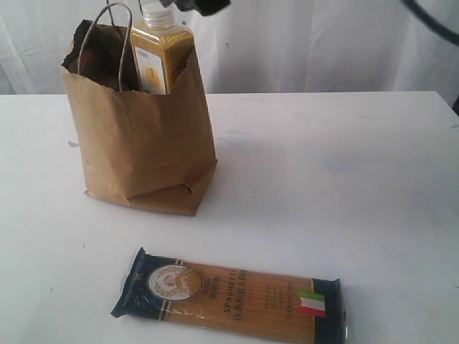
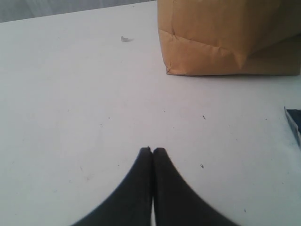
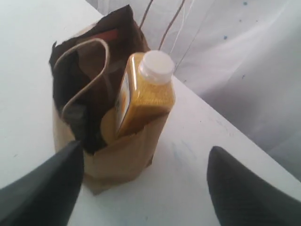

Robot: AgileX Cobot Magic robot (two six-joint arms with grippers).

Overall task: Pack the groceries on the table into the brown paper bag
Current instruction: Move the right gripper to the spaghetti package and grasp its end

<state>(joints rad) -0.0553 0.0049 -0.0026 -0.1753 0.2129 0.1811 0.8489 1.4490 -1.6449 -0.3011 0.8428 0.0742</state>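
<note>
The brown paper bag (image 1: 143,136) stands upright at the back left of the table (image 1: 344,165). The yellow-grain bottle (image 1: 161,54) stands inside it, its white cap (image 3: 156,66) above the rim. Other contents of the bag are dark and hard to tell apart. The blue-ended spaghetti packet (image 1: 229,294) lies flat near the front edge. My right gripper (image 3: 146,150) is open and empty, above and beside the bag, apart from the bottle (image 3: 141,96). My left gripper (image 2: 152,149) is shut on nothing, well above bare table, with the bag (image 2: 225,37) ahead of it and a corner of the packet (image 2: 294,123) to one side.
A white curtain hangs behind the table. A small scrap (image 2: 124,39) lies on the tabletop near the bag's base. A dark part of the right arm (image 1: 204,6) shows at the top edge above the bag, and a dark cable (image 1: 430,18) crosses the top right corner.
</note>
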